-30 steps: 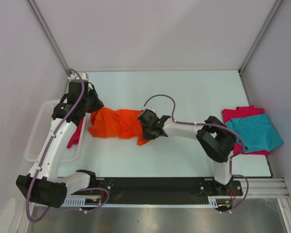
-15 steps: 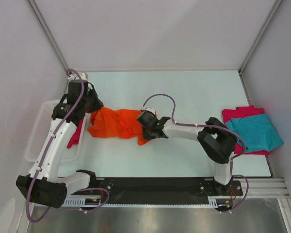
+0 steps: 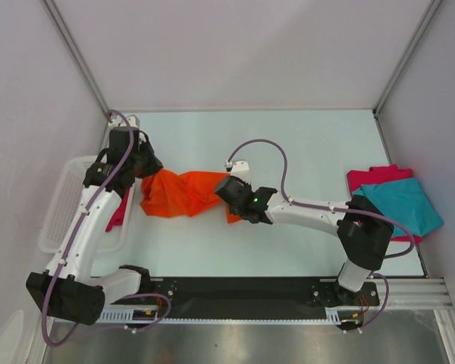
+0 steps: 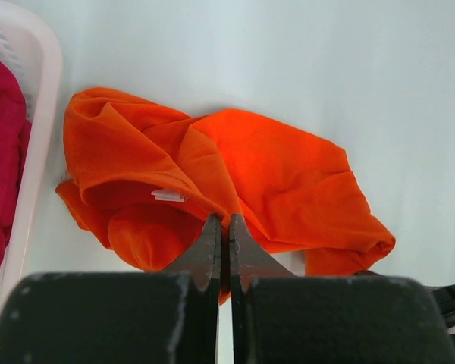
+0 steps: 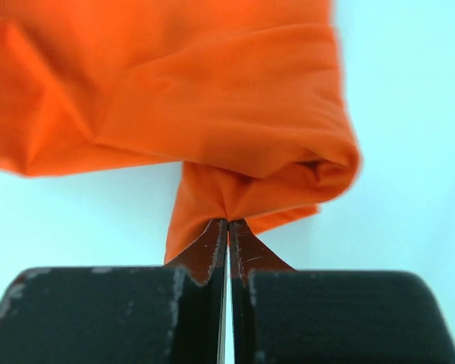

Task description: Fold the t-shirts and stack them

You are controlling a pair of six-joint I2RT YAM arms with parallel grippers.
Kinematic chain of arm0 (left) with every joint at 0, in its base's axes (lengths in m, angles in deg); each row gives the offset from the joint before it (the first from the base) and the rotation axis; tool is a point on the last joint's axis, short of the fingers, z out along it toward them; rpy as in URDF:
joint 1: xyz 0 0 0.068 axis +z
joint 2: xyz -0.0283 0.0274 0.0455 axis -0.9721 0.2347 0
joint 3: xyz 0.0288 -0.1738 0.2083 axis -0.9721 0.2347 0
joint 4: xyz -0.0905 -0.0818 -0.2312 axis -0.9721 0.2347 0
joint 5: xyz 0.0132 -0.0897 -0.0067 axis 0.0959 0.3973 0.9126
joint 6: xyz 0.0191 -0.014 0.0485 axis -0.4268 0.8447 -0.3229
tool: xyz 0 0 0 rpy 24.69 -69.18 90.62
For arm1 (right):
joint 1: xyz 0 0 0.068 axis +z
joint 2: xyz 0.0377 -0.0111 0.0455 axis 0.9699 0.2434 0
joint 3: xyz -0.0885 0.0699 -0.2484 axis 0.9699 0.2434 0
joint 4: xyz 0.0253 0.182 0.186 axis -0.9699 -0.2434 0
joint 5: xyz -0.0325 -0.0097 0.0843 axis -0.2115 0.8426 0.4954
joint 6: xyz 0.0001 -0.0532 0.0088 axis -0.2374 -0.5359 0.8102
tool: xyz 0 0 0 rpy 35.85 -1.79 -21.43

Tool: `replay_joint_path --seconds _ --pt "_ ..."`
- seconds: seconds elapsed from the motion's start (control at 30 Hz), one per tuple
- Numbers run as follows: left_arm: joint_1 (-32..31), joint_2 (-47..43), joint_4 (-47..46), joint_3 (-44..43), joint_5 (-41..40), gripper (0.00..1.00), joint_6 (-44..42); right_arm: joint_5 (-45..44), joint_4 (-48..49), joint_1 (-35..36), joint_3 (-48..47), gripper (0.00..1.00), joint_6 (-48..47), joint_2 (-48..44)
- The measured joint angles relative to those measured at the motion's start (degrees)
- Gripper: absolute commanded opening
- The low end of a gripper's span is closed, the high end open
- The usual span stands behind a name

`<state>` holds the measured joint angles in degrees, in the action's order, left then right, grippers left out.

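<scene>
The bright orange t-shirt (image 3: 183, 192) lies bunched on the table left of centre, stretched between both grippers. My left gripper (image 3: 147, 171) is shut on its left end; the left wrist view shows the jaws pinching a fold of orange cloth (image 4: 273, 171). My right gripper (image 3: 226, 191) is shut on its right end, gripping a gathered corner of the orange t-shirt (image 5: 235, 114). A teal t-shirt (image 3: 400, 206) lies folded on a crimson t-shirt (image 3: 371, 177) at the table's right edge. Another crimson t-shirt (image 3: 121, 208) lies inside the basket.
A white mesh basket (image 3: 64, 205) stands at the left edge, partly under the left arm; its rim (image 4: 42, 136) and the crimson cloth (image 4: 1, 144) inside show in the left wrist view. Grey walls enclose the table at the back and sides.
My right arm has risen and its gripper has shifted slightly right and toward the near edge, pulling the orange t-shirt's right end along. The left gripper has barely moved.
</scene>
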<state>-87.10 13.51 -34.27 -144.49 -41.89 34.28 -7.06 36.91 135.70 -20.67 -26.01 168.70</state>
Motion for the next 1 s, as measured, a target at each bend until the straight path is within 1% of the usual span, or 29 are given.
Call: replay_joint_path --seconds 0.13,0.4,0.5,0.63,0.77,0.87,1.0 --pt "0.00 0.00 -0.07 0.17 0.22 0.00 -0.02 -4.48 -2.95 -2.64 0.33 0.00 0.24 -1.57" --pt "0.87 -0.04 -0.07 0.17 1.29 0.00 -0.07 -13.64 -6.60 -16.17 -0.83 0.00 -2.21 -7.52" --pt "1.40 -0.15 -0.07 0.17 1.53 0.00 -0.13 -17.00 -7.08 -19.12 -2.36 0.00 -4.15 -9.27" --pt "2.62 -1.14 -0.11 0.50 1.86 0.00 -0.28 -21.57 -7.08 -20.81 -4.63 0.00 -8.11 -10.51" --pt "3.96 -2.19 -0.04 0.72 1.97 0.00 -0.68 -24.09 -6.43 -21.22 -5.90 0.00 -12.20 -10.51" --pt "4.90 -2.97 -0.04 1.07 2.32 0.00 -1.07 -24.28 -6.60 -21.44 -6.32 0.00 -12.98 -10.51" --pt "5.84 -3.50 -0.09 1.38 2.78 0.00 -1.09 -23.54 -8.57 -21.64 -6.40 0.00 -11.56 -10.51"
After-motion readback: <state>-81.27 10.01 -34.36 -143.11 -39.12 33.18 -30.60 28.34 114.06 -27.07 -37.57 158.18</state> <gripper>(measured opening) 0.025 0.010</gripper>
